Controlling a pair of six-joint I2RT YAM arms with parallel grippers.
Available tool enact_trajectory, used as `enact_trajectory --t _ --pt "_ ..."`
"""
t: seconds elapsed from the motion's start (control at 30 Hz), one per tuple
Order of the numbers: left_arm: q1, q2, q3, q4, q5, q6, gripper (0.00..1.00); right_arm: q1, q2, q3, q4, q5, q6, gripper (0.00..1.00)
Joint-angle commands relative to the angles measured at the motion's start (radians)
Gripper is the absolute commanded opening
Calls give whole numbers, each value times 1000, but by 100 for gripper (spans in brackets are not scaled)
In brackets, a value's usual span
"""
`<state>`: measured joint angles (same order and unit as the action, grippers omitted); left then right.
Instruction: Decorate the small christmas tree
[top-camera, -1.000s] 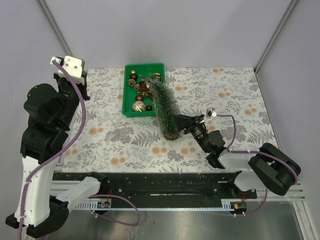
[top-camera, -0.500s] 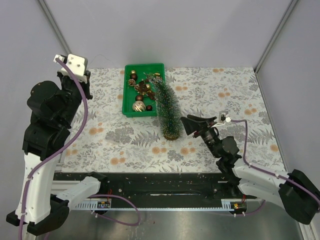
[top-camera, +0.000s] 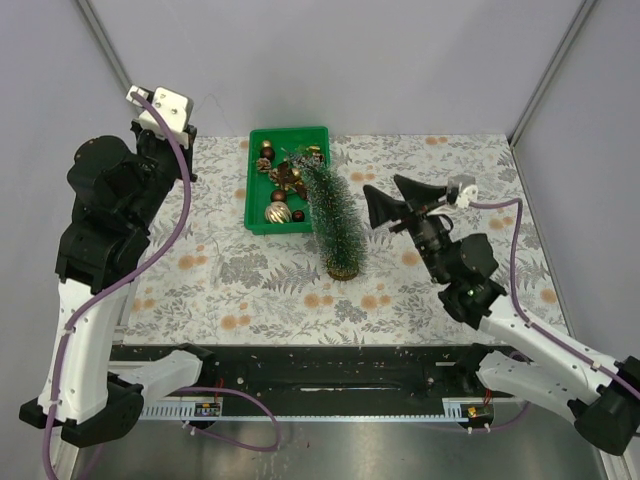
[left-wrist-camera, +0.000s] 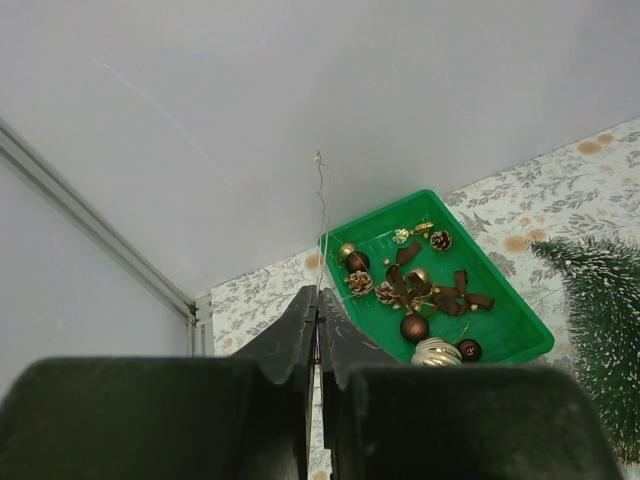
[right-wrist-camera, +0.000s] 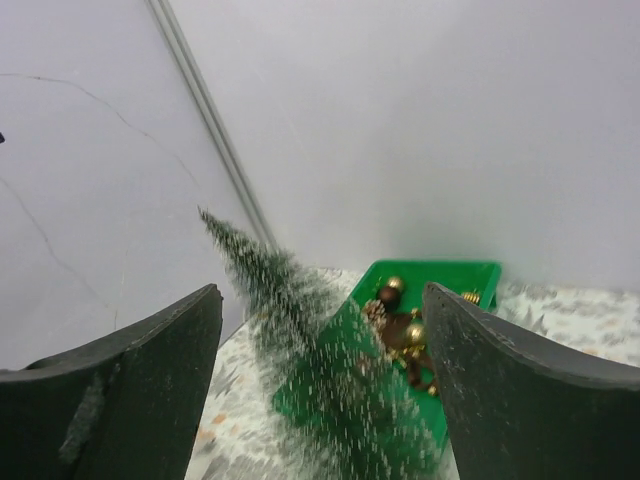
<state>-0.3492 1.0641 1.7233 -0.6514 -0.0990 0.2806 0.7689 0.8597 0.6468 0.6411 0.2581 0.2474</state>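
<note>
The small christmas tree (top-camera: 335, 215) stands upright on its wooden base just in front of the green tray (top-camera: 255, 215). In the right wrist view the tree (right-wrist-camera: 300, 340) is blurred between my fingers, with the tray (right-wrist-camera: 470, 272) behind it. My right gripper (top-camera: 395, 200) hangs open to the right of the tree, apart from it and holding nothing. My left gripper (top-camera: 188, 135) is raised at the back left. In the left wrist view it (left-wrist-camera: 318, 295) is shut on a thin wire (left-wrist-camera: 321, 200) that runs up from the jaws.
The tray (left-wrist-camera: 520, 335) holds brown and gold baubles (left-wrist-camera: 414, 327), pine cones (left-wrist-camera: 358, 283) and brown ribbons. A fern-patterned tablecloth (top-camera: 450, 170) covers the table. Grey walls close in the back and sides. A black rail (top-camera: 320, 365) runs along the near edge.
My right gripper opened wider and drew back up and to the right, away from the tree's lower part; the tree stayed standing. My left arm moved toward the back, still shut.
</note>
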Motion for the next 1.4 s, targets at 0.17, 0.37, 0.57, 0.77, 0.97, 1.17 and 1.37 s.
enact_trajectory --t 0.17,0.37,0.57,0.77,0.97,1.17,1.37 --pt "3 17 53 72 44 20 6 1 206 312 -101 -113 -148 93" --pt "4 -15 29 72 35 29 6 56 217 350 -168 -231 -53 97" --pt "3 -47 13 70 30 32 6 242 277 375 -192 -197 -62 95" --pt "3 -62 5 55 30 26 6 303 444 366 -101 -197 52 93" --pt "4 -75 28 30 36 12 6 395 620 494 -126 -36 27 89" --pt "3 -90 27 16 41 9 6 426 713 487 92 -89 44 90" --pt "3 -104 18 16 42 8 6 429 794 531 178 -74 27 89"
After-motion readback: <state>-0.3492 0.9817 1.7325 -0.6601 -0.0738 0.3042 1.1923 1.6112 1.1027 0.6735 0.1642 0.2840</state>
